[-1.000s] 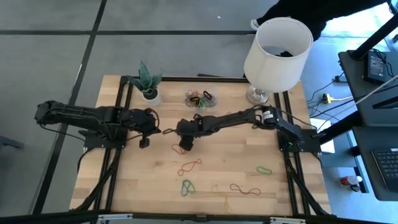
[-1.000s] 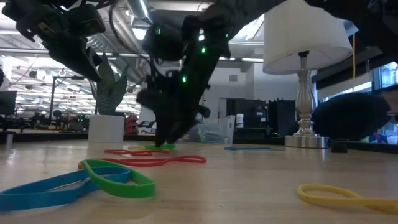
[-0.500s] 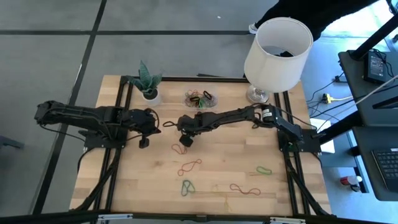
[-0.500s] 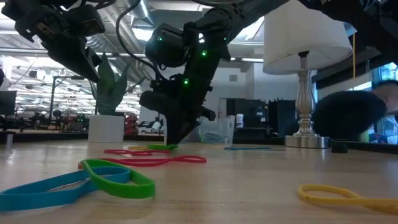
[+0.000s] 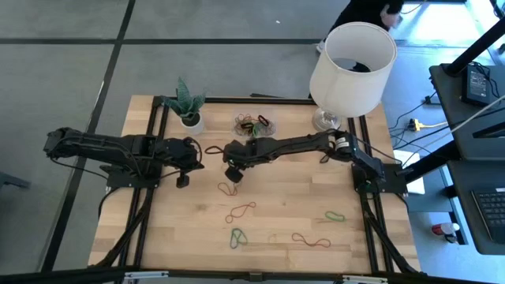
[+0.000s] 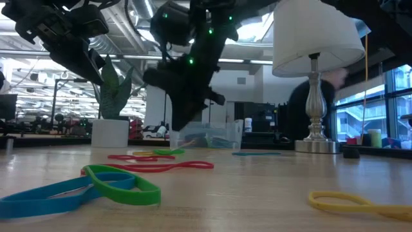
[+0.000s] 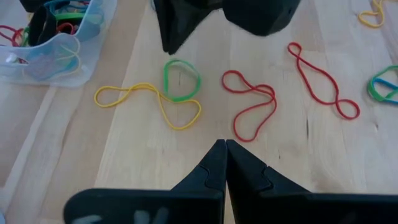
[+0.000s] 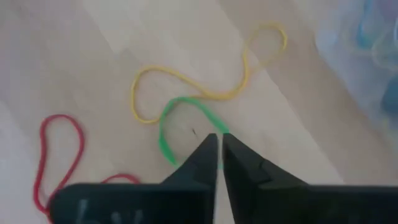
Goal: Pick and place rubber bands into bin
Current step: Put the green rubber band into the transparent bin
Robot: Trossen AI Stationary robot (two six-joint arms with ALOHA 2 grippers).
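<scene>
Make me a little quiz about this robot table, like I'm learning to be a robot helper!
1. True or false: the green rubber band lies across the yellow rubber band.
2. Pick one: the bin sits
A) between the plant pot and the lamp
B) under the left arm
C) at the table edge farthest from the lamp
3. One word: are the fingers of the left gripper open or shut?

Key: 1 true; 2 A; 3 shut.
</scene>
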